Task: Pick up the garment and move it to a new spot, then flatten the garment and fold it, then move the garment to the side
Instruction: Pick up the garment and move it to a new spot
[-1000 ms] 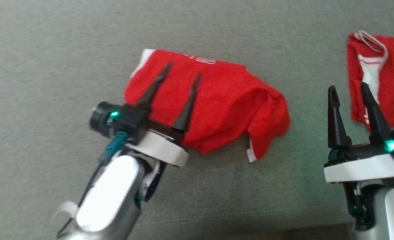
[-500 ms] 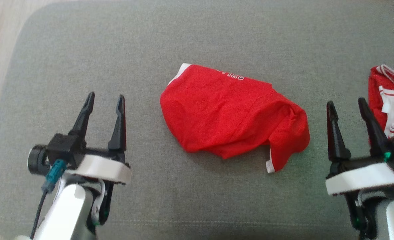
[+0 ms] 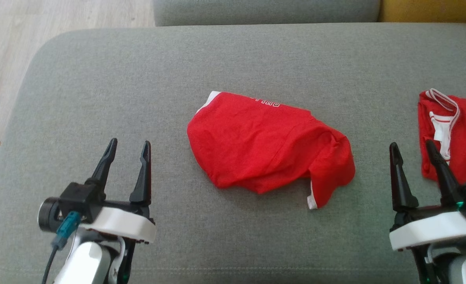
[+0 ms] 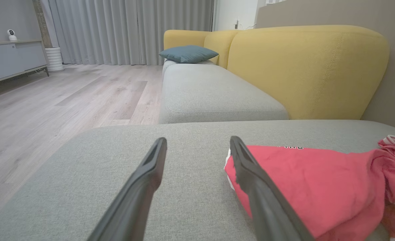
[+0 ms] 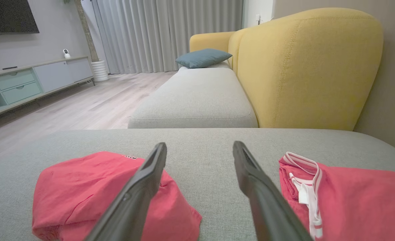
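Looking down from the head camera on a wide grey sofa cushion (image 3: 98,79), with pale wooden floor (image 3: 12,59) past its left edge.

At the lower left, the left gripper (image 3: 130,142) hovers over bare cushion. Its two dark fingers are spread apart and hold nothing.

Just to the right of it, a little ahead of its fingertips, lies the garment (image 3: 264,146). It is a red top with white trim, bunched into a loose rounded bundle in the middle of the cushion. A white-edged sleeve (image 3: 325,185) pokes out on the side nearer the right gripper.

Further right, the right gripper (image 3: 411,144) hangs over the cushion, its fingers likewise spread and empty. The garment is near its left finger but apart from it.

Just beyond its right finger lies a second red garment (image 3: 461,134) with white striped trim, partly cut off by the picture's edge.

Judged from how things lie, the garment is folded over on itself only roughly, neither flat nor neat. It sits between the two grippers rather than off to one side. The flattening, a tidy fold and the move aside all look yet to be done. Whether the first relocation has happened cannot be told.

No basket, box or tray is in use: both garments rest directly on the cushion.
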